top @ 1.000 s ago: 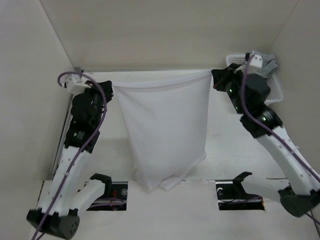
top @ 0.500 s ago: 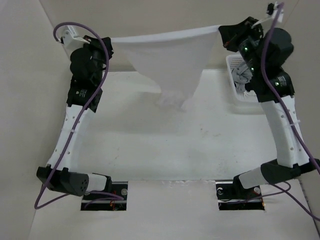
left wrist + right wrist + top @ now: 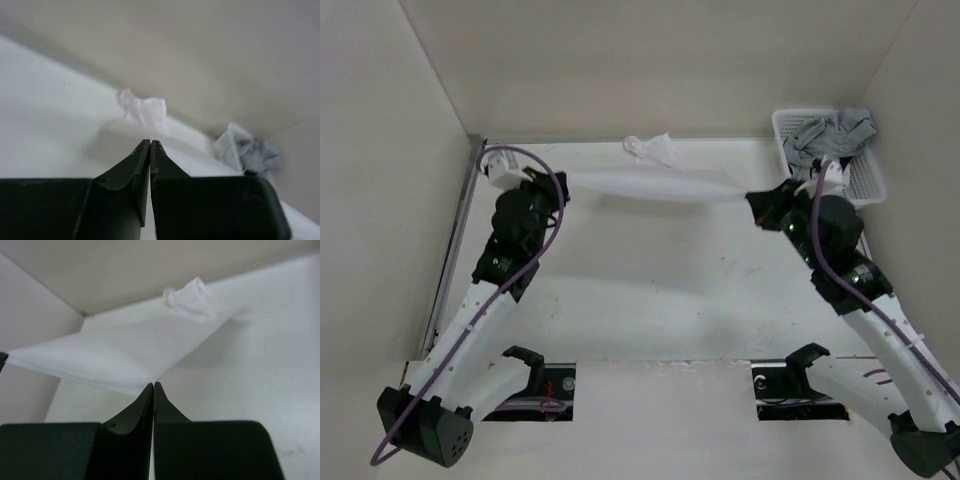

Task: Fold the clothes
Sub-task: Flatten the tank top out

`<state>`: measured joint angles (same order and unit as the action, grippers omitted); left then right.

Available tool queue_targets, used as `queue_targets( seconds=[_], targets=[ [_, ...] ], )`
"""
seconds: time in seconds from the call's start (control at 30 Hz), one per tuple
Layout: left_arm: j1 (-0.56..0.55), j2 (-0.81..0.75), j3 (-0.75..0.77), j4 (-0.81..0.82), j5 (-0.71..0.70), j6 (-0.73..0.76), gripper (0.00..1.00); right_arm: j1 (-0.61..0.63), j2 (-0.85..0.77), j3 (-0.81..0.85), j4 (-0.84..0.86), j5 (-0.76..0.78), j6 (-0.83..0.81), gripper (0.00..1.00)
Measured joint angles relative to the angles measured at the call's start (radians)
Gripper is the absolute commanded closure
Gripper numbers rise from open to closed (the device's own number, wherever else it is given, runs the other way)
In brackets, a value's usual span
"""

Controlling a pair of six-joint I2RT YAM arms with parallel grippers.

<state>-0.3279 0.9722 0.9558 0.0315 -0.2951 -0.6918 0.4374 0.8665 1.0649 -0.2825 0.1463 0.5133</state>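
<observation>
I see the white garment (image 3: 660,185) stretched as a band between both arms above the far half of the table (image 3: 650,290), its loose end bunched by the back wall. My left gripper (image 3: 150,143) and right gripper (image 3: 153,385) each pinch an end of it, fingers pressed together. The basket (image 3: 868,180) holding a grey garment (image 3: 835,130) sits far right.

Being shown blurred in left wrist view: white basket (image 3: 227,147), grey garment (image 3: 256,151), bunched end of white garment (image 3: 145,111). Being cut off at top view's lower right corner: right arm elbow (image 3: 926,452).
</observation>
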Motion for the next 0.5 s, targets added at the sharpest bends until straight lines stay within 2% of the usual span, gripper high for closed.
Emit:
queue_targets(
  seconds=[0.13, 0.23, 0.37, 0.5],
  targets=[
    [-0.050, -0.281, -0.361, -0.106, -0.049, -0.019, 0.98, 0.155, -0.195, -0.339, -0.011, 0.042, 0.070, 0.98],
    [-0.074, -0.493, -0.512, -0.232, -0.067, -0.051, 0.98, 0.299, -0.325, -0.541, -0.042, 0.077, 0.167, 0.99],
    [-0.106, -0.663, -0.586, -0.414, -0.068, -0.114, 0.98, 0.536, -0.431, -0.698, -0.149, 0.142, 0.329, 1.00],
    [-0.111, -0.737, -0.587, -0.537, -0.069, -0.158, 0.98, 0.783, -0.454, -0.705, -0.265, 0.249, 0.479, 0.99]
  ],
)
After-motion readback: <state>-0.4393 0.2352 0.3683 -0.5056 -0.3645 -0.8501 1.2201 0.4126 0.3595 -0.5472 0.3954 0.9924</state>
